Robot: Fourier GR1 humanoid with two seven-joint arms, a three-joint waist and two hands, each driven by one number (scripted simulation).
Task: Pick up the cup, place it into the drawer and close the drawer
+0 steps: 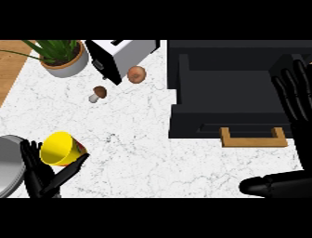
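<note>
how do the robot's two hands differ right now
The left hand sits low at the left of the view, fingers still open beside a yellow cup; the right hand holds nothing. The right hand's fingers are straight, raised beside the dark drawer; the left hand is over the white counter. Both are black.

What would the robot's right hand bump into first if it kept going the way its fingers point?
Probably the back wall of the open black drawer; the right hand points up over it. Height is unclear.

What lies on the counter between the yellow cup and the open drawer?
In the head view, only bare white counter lies between the cup and the drawer.
</note>
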